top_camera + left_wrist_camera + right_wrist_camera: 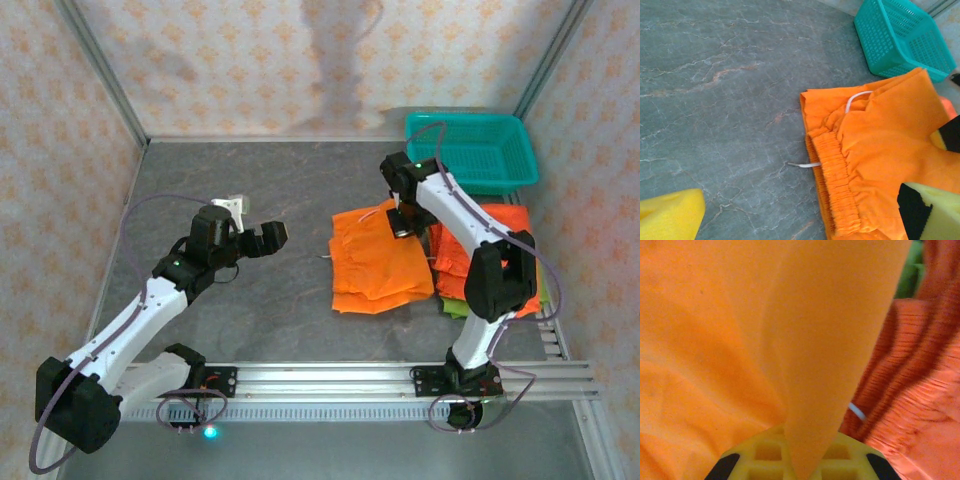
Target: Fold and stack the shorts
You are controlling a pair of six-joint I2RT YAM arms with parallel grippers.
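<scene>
**one orange pair mid-fold, the pile waiting**

the left gripper (262, 239) hangs over the table (280, 180) well left of the teal basket (480, 150), fingers spread wide and holding nothing. in front of the basket's left corner the orange shorts (372, 265) lie with one corner lifted, with the waistband (837, 190) and white drawstring (807, 164) on their left edge. the right gripper (404, 222) is pinched tight on a fold of that cloth. just in front of the basket rests the pile of shorts (505, 250), orange over a lime green pair (455, 305). we judge this fold unfinished and the stacking not yet done.
</scene>
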